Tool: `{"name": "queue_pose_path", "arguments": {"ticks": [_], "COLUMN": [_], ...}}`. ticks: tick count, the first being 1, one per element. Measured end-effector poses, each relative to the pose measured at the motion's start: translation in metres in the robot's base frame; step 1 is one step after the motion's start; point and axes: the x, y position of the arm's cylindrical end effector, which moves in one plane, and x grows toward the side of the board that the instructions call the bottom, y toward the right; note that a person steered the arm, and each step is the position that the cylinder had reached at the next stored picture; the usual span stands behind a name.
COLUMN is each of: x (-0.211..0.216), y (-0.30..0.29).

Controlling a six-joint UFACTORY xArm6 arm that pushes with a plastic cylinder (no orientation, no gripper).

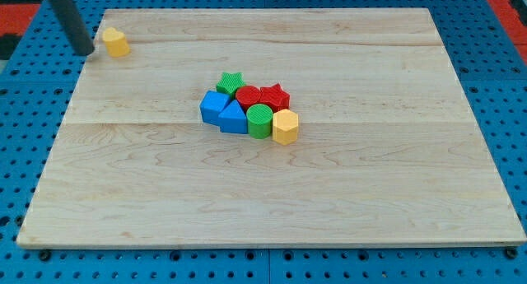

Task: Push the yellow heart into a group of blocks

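The yellow heart point(114, 42) lies near the top left corner of the wooden board point(272, 185). My tip point(86, 51) is just to the left of it, at the board's left edge, close but apart. A tight group of blocks sits near the board's middle: a green star point(230, 81), a red block point(249, 95), a red star point(274, 95), a blue block point(213, 107), a second blue block point(234, 118), a green cylinder point(259, 120) and a yellow hexagon point(285, 127).
The board rests on a blue pegboard table point(25, 152) with holes. Red surfaces show at the top corners point(506, 4).
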Motion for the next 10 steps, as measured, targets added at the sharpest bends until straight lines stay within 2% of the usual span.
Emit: {"name": "queue_pose_path", "arguments": {"ticks": [1,2,3,4,5,6,7,8,9,10], "x": [-0.012,0.016,0.017,0.001,-0.012,0.001,0.0,-0.031,-0.032,0.014], "y": [0.021,0.106,0.12,0.079,0.132,0.187,0.213,0.193,0.213,0.235]}}
